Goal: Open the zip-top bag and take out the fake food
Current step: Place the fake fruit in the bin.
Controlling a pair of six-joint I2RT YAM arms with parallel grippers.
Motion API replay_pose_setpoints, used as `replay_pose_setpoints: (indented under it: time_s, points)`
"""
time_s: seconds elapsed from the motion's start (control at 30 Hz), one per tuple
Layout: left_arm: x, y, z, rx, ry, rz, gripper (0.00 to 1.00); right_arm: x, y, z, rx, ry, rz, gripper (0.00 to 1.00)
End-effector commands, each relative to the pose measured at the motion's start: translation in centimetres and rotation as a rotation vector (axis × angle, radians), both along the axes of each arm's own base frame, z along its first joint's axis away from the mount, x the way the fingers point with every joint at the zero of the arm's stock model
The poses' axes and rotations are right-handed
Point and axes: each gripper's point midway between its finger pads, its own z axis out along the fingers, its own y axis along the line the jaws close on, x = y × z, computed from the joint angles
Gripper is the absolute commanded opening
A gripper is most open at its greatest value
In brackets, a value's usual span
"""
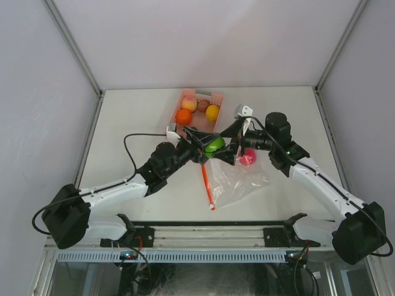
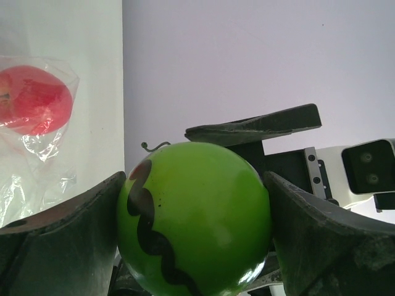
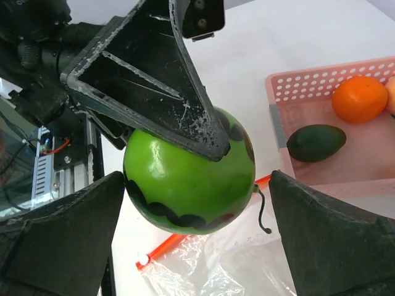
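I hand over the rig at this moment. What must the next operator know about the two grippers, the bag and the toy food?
Left gripper: shut on the green melon, lifted off the table.
Right gripper: open, one finger on each side of the same melon, holding nothing.
Zip-top bag: flat on the table between the arms, with the red-pink fruit inside.
Pink basket: holds the orange, peach, brown piece, yellow piece and dark green piece.
Done: six pieces are out of the bag.
Left: set the melon down and take out the red-pink fruit.
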Motion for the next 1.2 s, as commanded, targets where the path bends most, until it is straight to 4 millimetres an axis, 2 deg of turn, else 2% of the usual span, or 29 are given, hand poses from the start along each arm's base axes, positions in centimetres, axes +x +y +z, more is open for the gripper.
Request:
replay_pose_setpoints:
  time_s: [0.0, 0.43, 0.57, 0.63, 0.67, 0.77, 0.83, 0.9, 1.03, 1.13, 1.17]
  points:
    - [0.6, -0.4, 3.1, -0.064, -0.026, 0.026, 0.01, 0.7, 0.7, 1.1, 0.066, 0.009, -0.061, 1.0]
    - [0.4, -1.3, 3.4, -0.075, -0.015, 0.01, 0.02, 0.7, 2.2, -1.1, 0.026, 0.052, -0.076, 1.0]
    - [0.3, -1.2, 3.5, -0.077, -0.022, 0.008, 0.03, 0.4, 2.7, -1.9, 0.004, 0.053, -0.056, 0.94]
    - [0.3, -1.2, 3.5, -0.082, -0.027, 0.007, 0.03, 0.2, 2.8, -2.0, 0.001, 0.052, -0.042, 0.88]
    - [0.3, -1.2, 3.6, -0.084, -0.029, 0.008, 0.03, 0.0, 2.9, -2.1, 0.0, 0.052, -0.034, 0.81]
    - [0.2, -1.1, 3.4, -0.084, -0.03, 0.01, 0.08, 0.1, 2.9, -2.0, 0.001, 0.05, -0.036, 0.52]
    - [0.3, -0.9, 3.4, -0.083, -0.032, 0.017, 0.19, 0.1, 2.7, -1.9, 0.003, 0.054, -0.041, 0.35]
    - [0.2, -0.8, 3.2, -0.079, -0.034, 0.02, 0.31, 0.1, 2.6, -1.8, 0.01, 0.06, -0.038, 0.24]
    - [0.1, -0.7, 2.9, -0.08, -0.041, 0.009, 0.65, 0.2, 2.2, -1.6, 0.02, 0.071, -0.035, 0.17]
    - [-0.1, -0.8, 2.8, -0.077, -0.044, -0.001, 0.98, 0.4, 1.8, -1.3, 0.031, 0.076, -0.036, 0.14]
    - [-0.1, -0.8, 2.8, -0.076, -0.044, -0.004, 1.0, 0.4, 1.7, -1.2, 0.034, 0.078, -0.035, 0.13]
